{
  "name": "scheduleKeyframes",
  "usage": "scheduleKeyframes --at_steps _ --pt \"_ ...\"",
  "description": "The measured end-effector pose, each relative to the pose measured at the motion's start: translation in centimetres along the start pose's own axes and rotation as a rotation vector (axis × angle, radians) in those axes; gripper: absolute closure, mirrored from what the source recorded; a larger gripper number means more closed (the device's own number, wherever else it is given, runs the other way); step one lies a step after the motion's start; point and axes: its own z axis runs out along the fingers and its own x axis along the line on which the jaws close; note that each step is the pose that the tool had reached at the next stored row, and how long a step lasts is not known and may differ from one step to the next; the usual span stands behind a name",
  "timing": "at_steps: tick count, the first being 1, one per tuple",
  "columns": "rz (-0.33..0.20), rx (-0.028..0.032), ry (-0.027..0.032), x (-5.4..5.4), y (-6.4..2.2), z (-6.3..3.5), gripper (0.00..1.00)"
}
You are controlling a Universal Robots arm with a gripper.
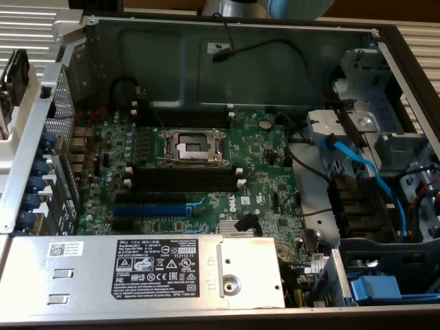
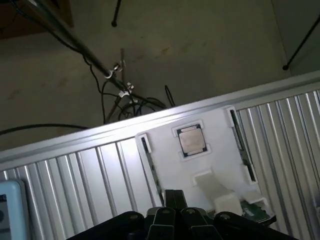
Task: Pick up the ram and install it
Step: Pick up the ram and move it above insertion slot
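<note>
Ram (image 2: 255, 211) was seen lying at a corner of the white tray (image 2: 215, 150), the claw (image 2: 174, 194) being fully shut, nothing gripped.

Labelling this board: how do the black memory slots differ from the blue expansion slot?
The black memory slots are longer than the blue expansion slot. The black memory slots lie right beside the processor socket; the blue expansion slot lies nearer the power supply. Both run parallel and look empty.
</note>
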Motion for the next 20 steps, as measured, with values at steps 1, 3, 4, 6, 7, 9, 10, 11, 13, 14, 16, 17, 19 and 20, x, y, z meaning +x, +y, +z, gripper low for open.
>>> scheduleKeyframes --at_steps 1,3,4,6,7,9,10,11,13,14,16,17,19,20 --pt "-0.018 -0.0002 0.0005 0.0 0.0 0.02 0.9" --pt "-0.072 -0.0011 0.0023 0.0 0.0 0.07 0.9" --pt "-0.09 -0.0014 0.0028 0.0 0.0 0.09 0.9" --pt "-0.127 -0.0021 0.0041 0.0 0.0 0.14 0.9" --pt "-0.146 -0.0024 0.0047 0.0 -0.01 0.19 0.9" --pt "-0.183 -0.0029 0.0058 0.0 -0.01 0.45 0.9" --pt "-0.2 -0.0031 0.0063 0.0 -0.02 0.59 0.9" --pt "-0.218 -0.0034 0.0069 0.0 -0.02 0.75 0.9" --pt "-0.255 -0.0039 0.008 0.0 -0.03 1.09 0.9" --pt "-0.272 -0.0043 0.0086 0.0 -0.04 1.25 0.9" --pt "-0.308 -0.0046 0.0105 0.0 -0.07 1.63 0.9" --pt "-0.319 -0.0048 0.0122 0.0 -0.16 1.8 0.9" --pt "-0.327 -0.0047 0.014 -0.1 -0.59 2.17 0.9" --pt "-0.329 -0.0049 0.0145 -0.2 -0.89 2.34 0.9"
